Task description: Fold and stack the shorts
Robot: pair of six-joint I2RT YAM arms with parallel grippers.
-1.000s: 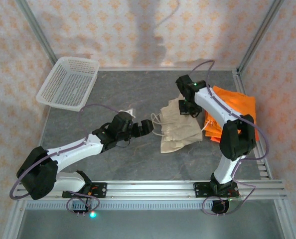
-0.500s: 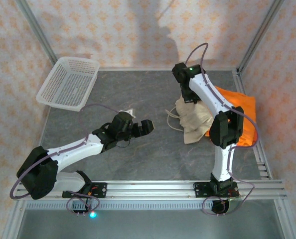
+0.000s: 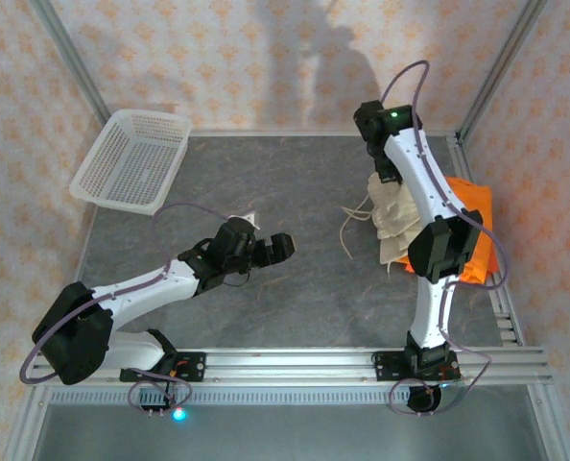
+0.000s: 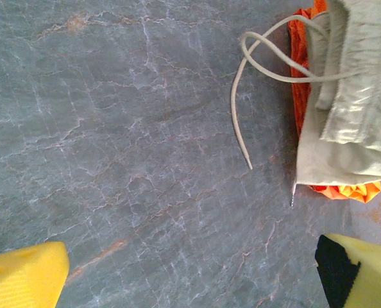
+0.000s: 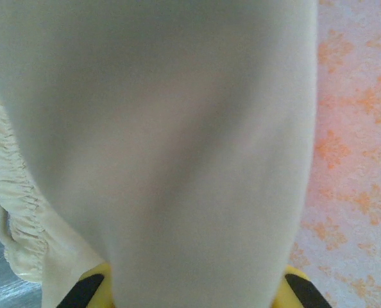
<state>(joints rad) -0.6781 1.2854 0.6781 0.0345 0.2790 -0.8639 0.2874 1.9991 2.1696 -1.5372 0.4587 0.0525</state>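
Now that the right gripper (image 3: 386,181), clamped shut on the cream shorts (image 3: 396,226), has hauled them off mid-table and over the orange shorts (image 3: 472,206), the stacking drop looks next, though they hang bunched rather than neatly folded. Left gripper (image 3: 282,247) is wide open, holding nothing, over bare table (image 3: 266,182). Plenty of room left and centre, but the pile sits close to the table's right edge and the drawstring (image 4: 242,122) trails off it.
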